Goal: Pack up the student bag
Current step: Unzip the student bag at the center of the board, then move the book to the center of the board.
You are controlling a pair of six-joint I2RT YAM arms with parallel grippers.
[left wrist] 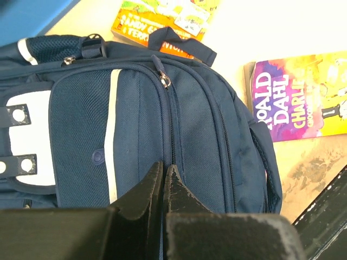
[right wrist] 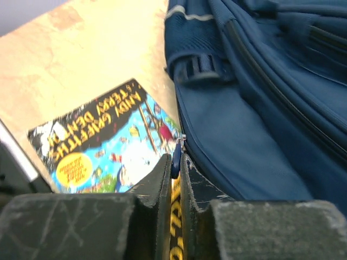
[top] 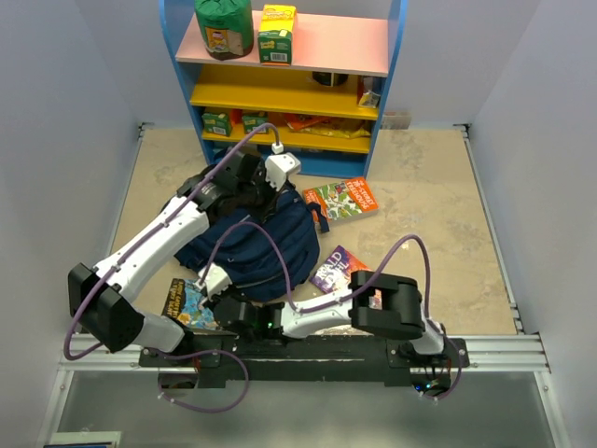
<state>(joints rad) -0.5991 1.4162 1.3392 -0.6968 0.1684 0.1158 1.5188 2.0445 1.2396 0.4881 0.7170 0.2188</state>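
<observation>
bag (top: 256,247): lay mid table (top: 438,215), soft, floppy, probably light
left gripper (left wrist: 164,181): fingers pinched shut over its front
right gripper (right wrist: 174,169): nipped onto the zip pull (right wrist: 177,154), best handhold imo

Bright even light, soft foreground blur

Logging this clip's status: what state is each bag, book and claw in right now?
student bag: lying front-up, front zip closed
left claw: shut, over the bag
right claw: shut on zipper pull
orange book: closed, lying flat
purple book: closed, lying flat
dark book: closed, lying flat
</observation>
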